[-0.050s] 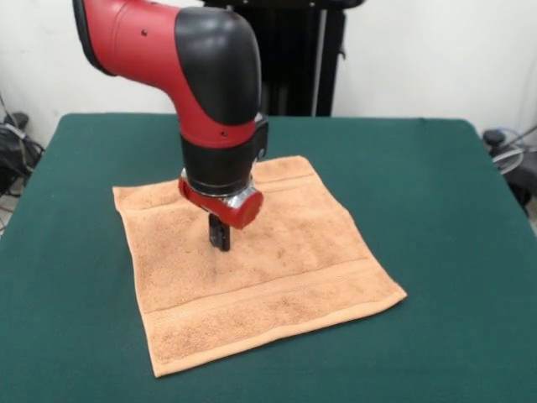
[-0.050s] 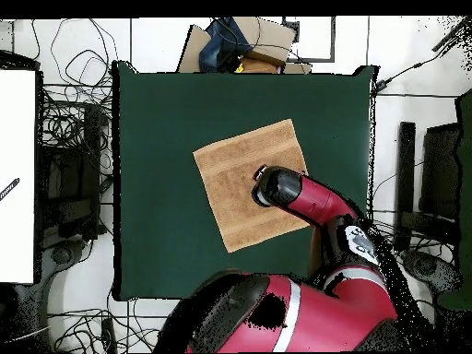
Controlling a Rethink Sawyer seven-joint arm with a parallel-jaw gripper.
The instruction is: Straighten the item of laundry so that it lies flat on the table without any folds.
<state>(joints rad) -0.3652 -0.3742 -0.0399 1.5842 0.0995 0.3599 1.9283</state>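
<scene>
The item of laundry, a light orange-tan towel with a woven band near its edges, lies spread out on the dark green table, turned at an angle to the table's edges. No fold shows on the part I can see. My gripper points straight down over the towel's middle, its tips at or just above the cloth and looking close together. In the overhead view the arm's red and black wrist covers the gripper and part of the towel.
Green table surface surrounds the towel on every side. Cables lie on the floor off the table's left and right edges. Boxes sit beyond one table edge in the overhead view.
</scene>
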